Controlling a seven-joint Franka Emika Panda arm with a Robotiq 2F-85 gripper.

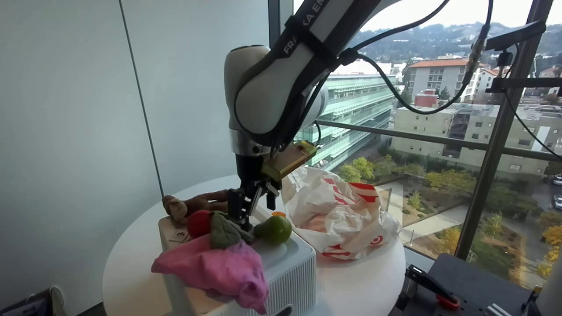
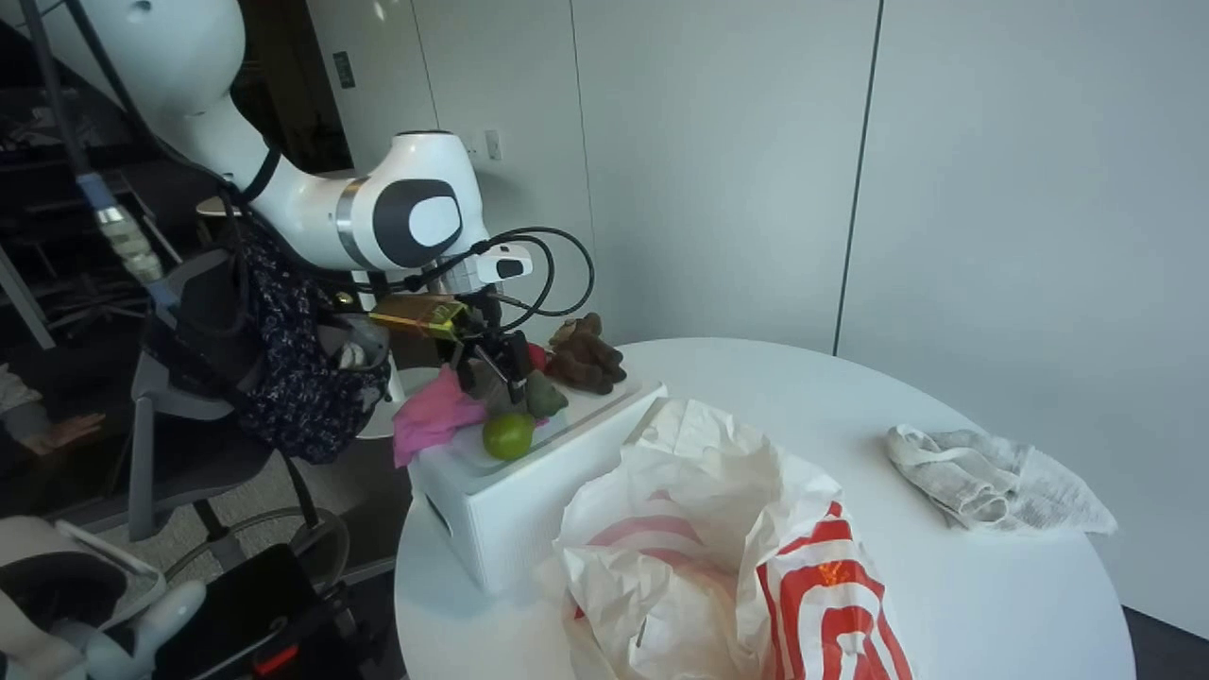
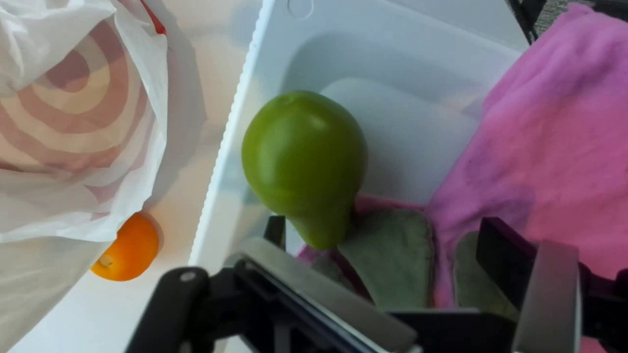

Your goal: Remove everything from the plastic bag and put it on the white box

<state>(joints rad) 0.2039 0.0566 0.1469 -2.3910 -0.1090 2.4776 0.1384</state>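
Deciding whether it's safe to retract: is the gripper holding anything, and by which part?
Nothing is held: the gripper stands open, jaws wide apart; the grey-green fabric shows between them but isn't clamped.

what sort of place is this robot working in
Most likely an upper-floor office or lab room: a large window looks down on buildings and trees, what seems to be an office chair stands near the round white table, and a robot arm reaches over it.

In an exterior view my counter [image 2: 973, 595] carries the plastic bag [image 2: 699, 567], the white box [image 2: 529, 515] at its ten o'clock, a cloth [image 2: 992, 482] at two; wrist view, an orange fruit [image 3: 132, 252] at the bag's five.
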